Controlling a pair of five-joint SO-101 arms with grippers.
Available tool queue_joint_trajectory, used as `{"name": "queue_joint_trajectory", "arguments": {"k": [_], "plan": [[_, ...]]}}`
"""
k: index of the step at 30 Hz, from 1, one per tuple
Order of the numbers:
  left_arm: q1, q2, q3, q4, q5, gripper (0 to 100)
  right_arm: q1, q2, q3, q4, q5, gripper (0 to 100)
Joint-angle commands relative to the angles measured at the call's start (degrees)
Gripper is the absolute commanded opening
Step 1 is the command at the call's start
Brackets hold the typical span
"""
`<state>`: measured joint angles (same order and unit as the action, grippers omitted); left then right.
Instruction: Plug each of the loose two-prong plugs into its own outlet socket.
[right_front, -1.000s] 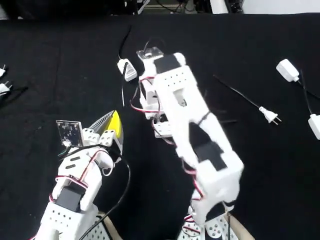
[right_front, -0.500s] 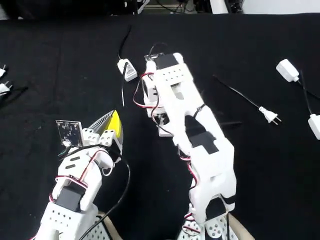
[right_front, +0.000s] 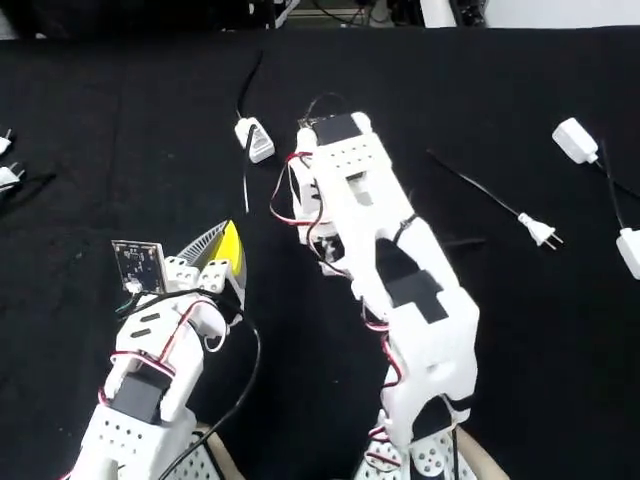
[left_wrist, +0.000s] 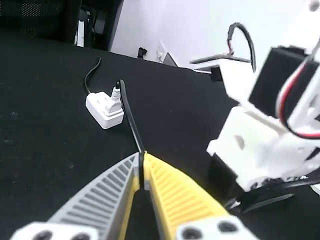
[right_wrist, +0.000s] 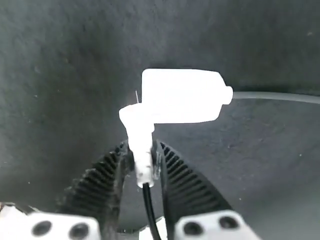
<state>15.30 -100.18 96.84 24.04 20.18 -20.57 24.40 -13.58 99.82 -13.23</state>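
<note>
A white outlet socket (right_front: 256, 139) lies at the table's back centre with a plug (left_wrist: 116, 95) in it. That plug's black cable (left_wrist: 131, 125) runs to my left gripper (right_front: 232, 230), which is shut on it (left_wrist: 141, 156). My right arm (right_front: 380, 240) stretches over the middle of the table and covers its own gripper from above. In the right wrist view, my right gripper (right_wrist: 142, 152) is shut on a white plug (right_wrist: 137, 122) whose front end sits against another white socket (right_wrist: 182, 97). A loose two-prong plug (right_front: 541, 233) lies at the right on its black cable.
Two more white sockets (right_front: 575, 139) (right_front: 630, 252) sit at the right edge. Small white plugs (right_front: 8, 177) lie at the far left edge. A thin black cable (right_front: 470, 183) crosses the cloth right of my right arm.
My right arm has shifted slightly to the right and towards the near side, its wrist drawing back from the rear socket. The left arm has kept still.
</note>
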Motion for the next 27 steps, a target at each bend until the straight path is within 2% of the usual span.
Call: {"name": "queue_joint_trajectory", "arguments": {"k": [1, 6, 11, 13, 18, 27], "plan": [[-0.22, -0.26, 0.75, -0.26, -0.26, 3, 0.70, -5.58, 0.22, 1.32, 3.52, 1.5], [-0.31, -0.26, 0.75, -0.26, -0.26, 3, 0.70, -13.23, 0.66, 1.32, 5.98, 1.4], [-0.31, -0.26, 0.75, -0.26, -0.26, 3, 0.79, -17.80, 7.34, 1.32, 1.67, 1.2], [-0.31, -0.26, 0.75, -0.26, -0.26, 3, 0.79, -17.01, 10.51, 1.23, 0.26, 1.2], [-0.31, -0.26, 0.75, -0.26, -0.26, 3, 1.93, -12.62, 10.51, 1.32, 3.34, 1.2], [-0.40, -0.26, 0.75, -0.26, -0.26, 3, 4.40, -3.74, 2.15, 1.41, 3.43, 1.1]]}}
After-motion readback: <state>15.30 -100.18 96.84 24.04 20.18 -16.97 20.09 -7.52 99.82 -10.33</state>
